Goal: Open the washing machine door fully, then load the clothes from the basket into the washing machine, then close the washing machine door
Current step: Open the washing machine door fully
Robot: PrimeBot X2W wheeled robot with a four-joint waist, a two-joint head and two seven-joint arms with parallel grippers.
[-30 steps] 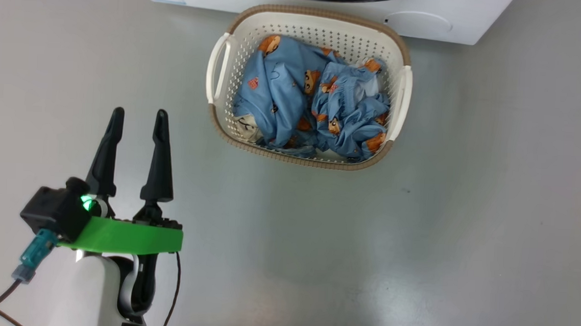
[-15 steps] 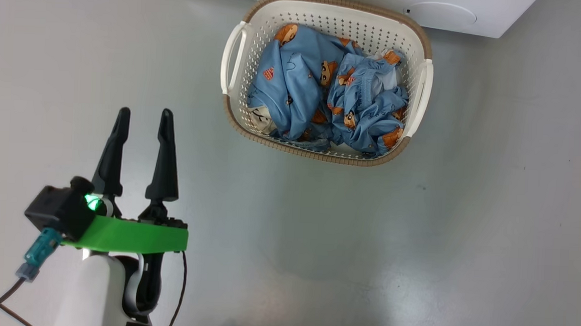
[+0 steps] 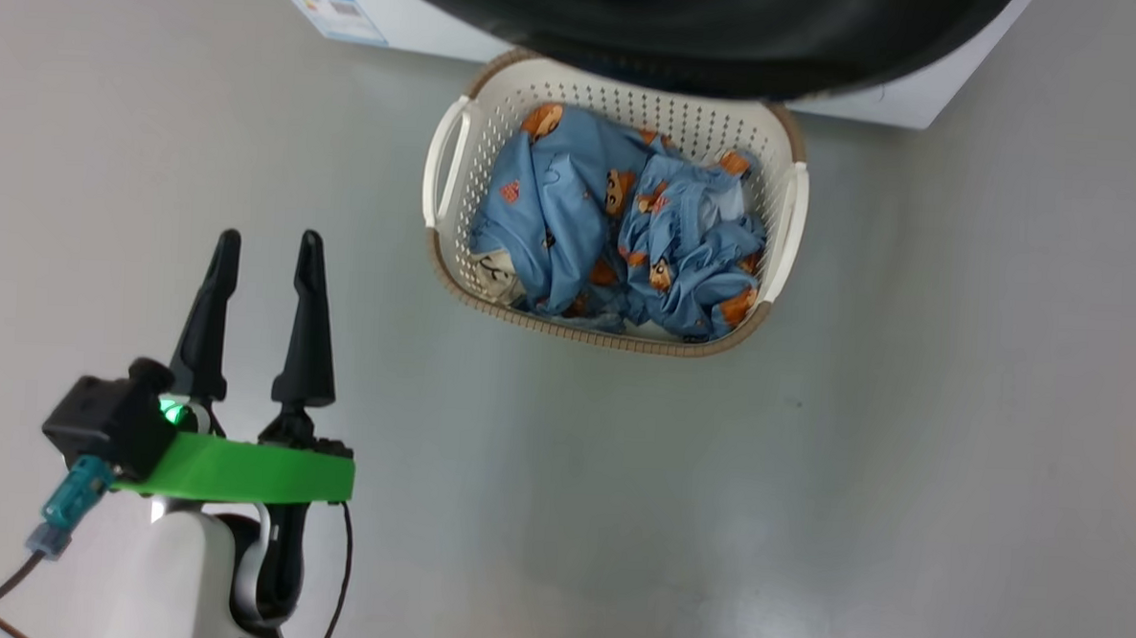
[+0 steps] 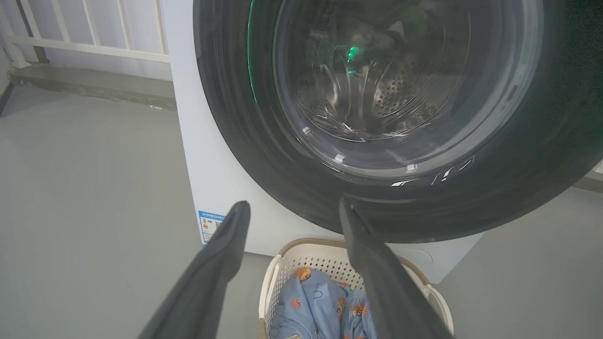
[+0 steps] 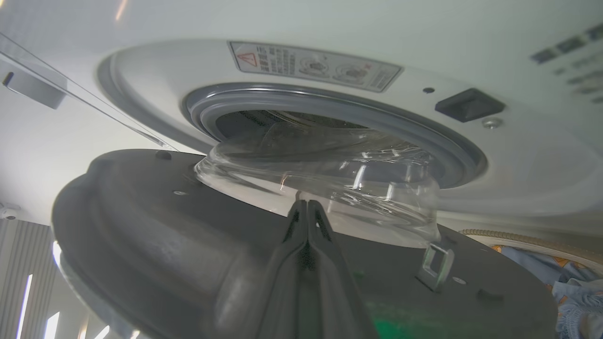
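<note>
The washing machine door [image 3: 696, 27] stands partly open, its black rim reaching over the far edge of the basket [image 3: 440, 170]. The clothes [image 3: 620, 235], blue with orange bears, lie heaped in the basket. My left gripper [image 3: 269, 239] hangs open and empty over the floor, left of the basket. In the left wrist view this left gripper [image 4: 293, 205] points at the door [image 4: 377, 117] front. My right gripper [image 5: 306, 203] is shut, its tips at the door's dark inner face [image 5: 188, 226] beside the glass bowl [image 5: 330, 179]. Behind it shows the washing machine [image 5: 330, 28] opening with its grey ring [image 5: 339, 101].
The white machine front carries a blue label [image 3: 337, 7] at its lower left corner. Grey floor [image 3: 811, 464] spreads around the basket. A white railing [image 4: 94, 28] stands behind the machine's left side. A metal latch [image 5: 435, 263] sticks out of the door's inner face.
The head view has shifted. The black door rim now reaches much further out, covering the basket's far rim. My left gripper stays open in the same spot.
</note>
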